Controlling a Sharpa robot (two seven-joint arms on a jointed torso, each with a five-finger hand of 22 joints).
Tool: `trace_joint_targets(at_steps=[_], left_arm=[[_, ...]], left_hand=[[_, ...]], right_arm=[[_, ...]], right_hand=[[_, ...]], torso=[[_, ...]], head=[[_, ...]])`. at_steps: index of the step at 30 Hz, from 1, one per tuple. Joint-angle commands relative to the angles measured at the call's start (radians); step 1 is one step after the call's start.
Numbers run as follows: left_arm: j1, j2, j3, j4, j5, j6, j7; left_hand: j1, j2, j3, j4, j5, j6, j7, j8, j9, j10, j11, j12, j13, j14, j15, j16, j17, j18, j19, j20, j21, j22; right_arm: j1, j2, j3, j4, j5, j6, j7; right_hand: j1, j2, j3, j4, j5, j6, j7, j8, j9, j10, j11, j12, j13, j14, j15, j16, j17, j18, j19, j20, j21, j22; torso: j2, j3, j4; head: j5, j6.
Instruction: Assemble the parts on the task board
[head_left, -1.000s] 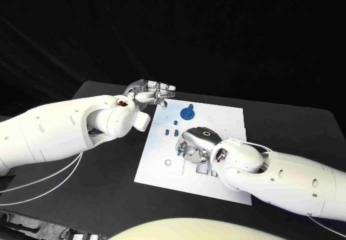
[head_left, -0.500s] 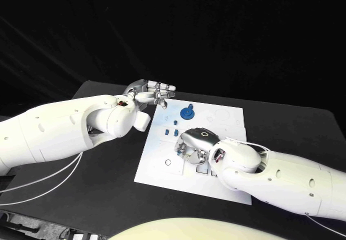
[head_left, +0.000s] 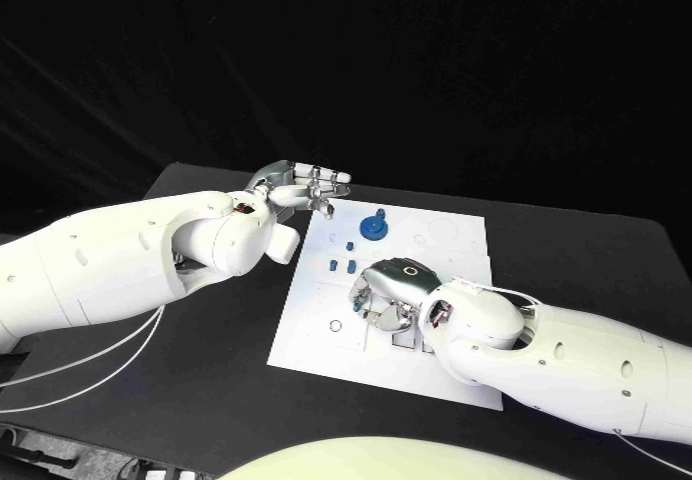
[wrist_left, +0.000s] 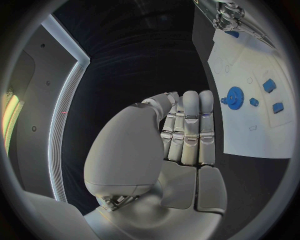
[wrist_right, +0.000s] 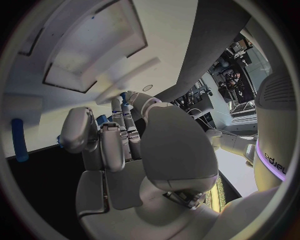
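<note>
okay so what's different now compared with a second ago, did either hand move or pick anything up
Very little. The right hand has crept slightly toward the near edge of the task board, fingers still curled down over its middle; whether it grips a part is hidden. The left hand still hovers by the board's far corner, holding nothing. The blue gear and small blue parts stayed put.

Right hand (head_left: 387, 292) low over task board (head_left: 447, 235), not touching; blue gear (head_left: 374, 226) beyond.
</note>
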Motion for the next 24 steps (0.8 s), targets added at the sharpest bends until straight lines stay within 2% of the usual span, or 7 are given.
trace_joint_targets(at_steps=[1, 5, 8, 14, 19, 24], left_arm=[[0.001, 0.002, 0.001, 0.000, 0.004, 0.019, 0.001], [0.001, 0.000, 0.000, -0.001, 0.004, 0.019, 0.000], [0.001, -0.002, 0.000, -0.002, 0.004, 0.021, 0.000], [0.001, -0.005, 0.000, -0.002, 0.004, 0.023, -0.001], [0.001, -0.006, 0.000, -0.002, 0.004, 0.025, -0.001], [0.001, -0.008, 0.000, -0.002, 0.004, 0.026, -0.001]], left_hand=[[-0.003, 0.005, 0.000, -0.004, -0.002, -0.002, 0.006, 0.006, -0.002, -0.006, 0.002, 0.004, 0.001, -0.008, 0.002, -0.006, -0.001, 0.019, -0.005, -0.001, -0.005, -0.001], [-0.003, 0.005, 0.000, -0.004, -0.002, -0.002, 0.006, 0.006, -0.002, -0.006, 0.002, 0.004, 0.001, -0.008, 0.002, -0.006, -0.001, 0.019, -0.005, -0.001, -0.005, -0.001], [-0.003, 0.005, -0.001, -0.004, -0.002, -0.003, 0.006, 0.006, -0.002, -0.008, 0.003, 0.005, 0.001, -0.008, 0.002, -0.006, -0.002, 0.020, -0.007, -0.001, -0.007, -0.002], [-0.003, 0.005, -0.001, -0.004, -0.002, -0.003, 0.006, 0.006, -0.002, -0.008, 0.003, 0.005, 0.001, -0.008, 0.002, -0.006, -0.002, 0.020, -0.007, -0.001, -0.007, -0.002], [-0.003, 0.005, -0.001, -0.004, -0.002, -0.003, 0.006, 0.006, -0.002, -0.008, 0.003, 0.005, 0.001, -0.008, 0.002, -0.006, -0.002, 0.020, -0.007, -0.001, -0.007, -0.002], [-0.003, 0.005, -0.001, -0.004, -0.002, -0.003, 0.006, 0.006, -0.002, -0.008, 0.003, 0.005, 0.001, -0.008, 0.002, -0.006, -0.002, 0.020, -0.007, -0.001, -0.007, -0.002]], right_arm=[[0.000, -0.014, 0.000, 0.016, -0.012, -0.041, -0.001], [0.006, -0.046, 0.002, 0.049, -0.012, -0.059, -0.003], [0.018, -0.088, 0.009, 0.090, -0.014, -0.071, -0.006], [0.064, -0.172, 0.019, 0.143, 0.047, -0.073, -0.003], [0.116, -0.244, 0.022, 0.146, 0.122, -0.029, -0.002], [0.140, -0.281, 0.023, 0.124, 0.125, 0.029, -0.014]], right_hand=[[-0.007, -0.002, -0.005, -0.001, -0.004, -0.008, -0.002, -0.002, -0.001, -0.008, -0.001, -0.002, 0.001, 0.044, 0.007, -0.004, -0.002, -0.005, 0.001, 0.007, -0.005, 0.132], [-0.006, -0.001, -0.005, -0.002, -0.002, -0.007, -0.002, -0.001, -0.001, -0.008, -0.001, -0.001, 0.002, 0.043, 0.008, -0.006, -0.006, -0.005, 0.001, 0.008, -0.004, 0.132], [-0.003, 0.000, -0.006, -0.006, 0.004, -0.007, -0.006, 0.001, -0.003, 0.000, -0.004, 0.010, 0.005, 0.041, 0.006, -0.012, -0.016, -0.001, -0.005, 0.008, -0.023, 0.127], [-0.012, -0.001, -0.015, -0.006, -0.001, -0.007, -0.017, 0.002, -0.006, 0.023, -0.015, 0.035, 0.010, 0.037, -0.002, -0.020, -0.031, 0.001, -0.007, 0.005, -0.032, 0.125], [-0.031, -0.015, -0.037, 0.000, -0.011, -0.019, -0.019, -0.001, -0.011, 0.018, -0.016, 0.040, 0.007, 0.035, -0.003, -0.026, -0.041, 0.002, -0.011, 0.004, -0.045, 0.122], [-0.040, -0.023, -0.085, 0.004, -0.011, -0.036, -0.014, 0.000, -0.018, -0.031, -0.008, 0.033, 0.004, 0.035, 0.003, -0.026, -0.044, 0.007, -0.020, 0.007, -0.082, 0.110]], torso=[[-0.001, 0.0001, 0.0002], [0.000, 0.0001, -0.0004], [0.000, 0.0000, -0.0006], [0.000, -0.0010, -0.0003], [-0.001, -0.0007, -0.0011], [-0.001, -0.0007, -0.0018]], head=[[-0.001, 0.003], [-0.001, 0.005], [-0.005, 0.008], [-0.014, 0.014], [-0.022, 0.020], [-0.028, 0.026]])
